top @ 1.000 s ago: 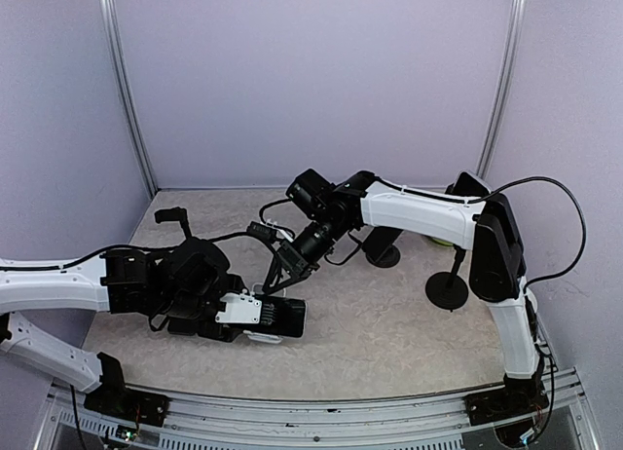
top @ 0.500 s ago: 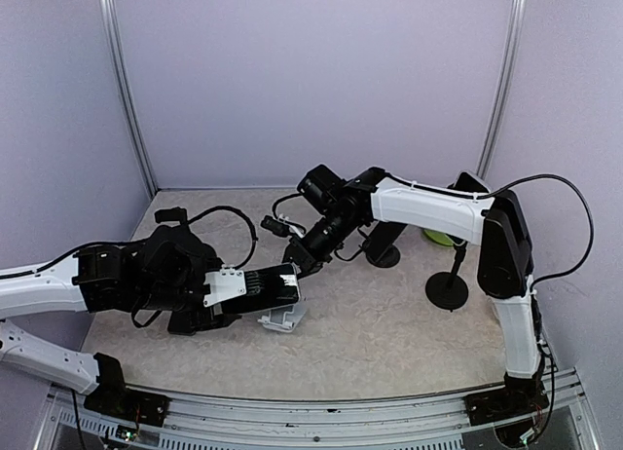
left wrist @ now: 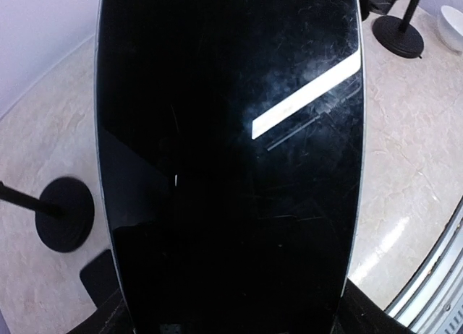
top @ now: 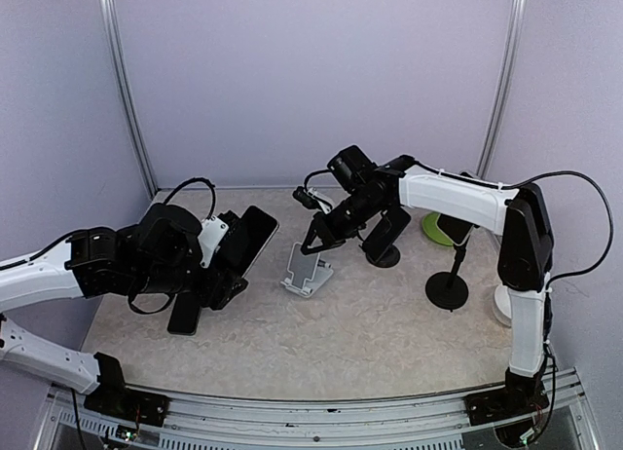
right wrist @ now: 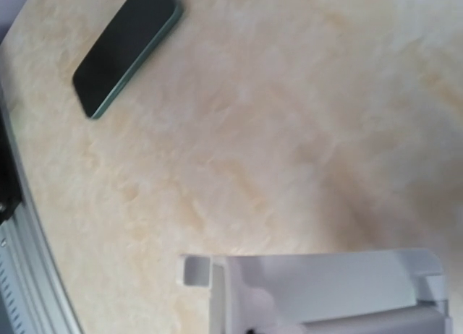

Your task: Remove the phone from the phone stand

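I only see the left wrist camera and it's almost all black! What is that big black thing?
Observer: That's the phone. From above, the left hand grips it by its sides, up off the table.
Kid: Is it in its stand?
Observer: No. The white phone stand is held empty above the table, apart from the phone.
Kid: Where's the other hand?
Observer: The right hand is shut on the stand's top edge.
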Robot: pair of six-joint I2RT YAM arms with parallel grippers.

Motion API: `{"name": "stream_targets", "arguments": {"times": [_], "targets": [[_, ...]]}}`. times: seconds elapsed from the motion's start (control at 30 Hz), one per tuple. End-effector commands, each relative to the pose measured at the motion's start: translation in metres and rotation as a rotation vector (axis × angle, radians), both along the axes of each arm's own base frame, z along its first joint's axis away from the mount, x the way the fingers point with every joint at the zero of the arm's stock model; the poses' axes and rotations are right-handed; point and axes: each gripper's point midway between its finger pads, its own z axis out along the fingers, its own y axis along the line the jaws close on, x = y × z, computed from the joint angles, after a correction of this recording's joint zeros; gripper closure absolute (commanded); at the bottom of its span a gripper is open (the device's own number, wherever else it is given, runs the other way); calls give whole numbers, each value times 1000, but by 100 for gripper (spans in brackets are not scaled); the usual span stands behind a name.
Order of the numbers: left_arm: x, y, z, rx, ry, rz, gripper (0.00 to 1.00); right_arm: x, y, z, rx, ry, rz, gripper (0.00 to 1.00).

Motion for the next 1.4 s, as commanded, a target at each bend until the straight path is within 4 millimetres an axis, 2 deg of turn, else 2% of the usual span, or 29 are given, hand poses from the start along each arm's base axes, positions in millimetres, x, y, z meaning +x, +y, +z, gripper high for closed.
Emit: {"name": "stream_targets", "arguments": {"times": [0.0,0.1,0.3,0.43,0.53,0.63,0.83,1.0,1.13,1.37], "targets": [[3,11,1,-202,94,235,63,9,-4,29,43,-79,-29,100],[0,14,-13,-262,149,296,63,9,-5,29,40,-83,-22,100],[-6,20,-61,-229,244,381,62,10,-5,33,42,-93,-28,100],[-7,21,-87,-213,288,414,62,12,-3,41,65,-106,-35,100],[-8,14,-104,-217,340,408,55,13,-2,45,80,-115,-39,100],[-9,7,-124,-213,403,409,54,11,3,47,103,-101,-24,100],[-6,-5,-150,-194,469,420,54,12,5,51,115,-99,-29,100],[-5,-3,-171,-153,517,473,54,16,7,53,120,-113,-32,100],[-3,-3,-178,-125,526,498,51,21,10,56,127,-125,-32,100],[-6,-3,-186,-83,549,517,29,29,17,59,138,-151,-30,100]]}}
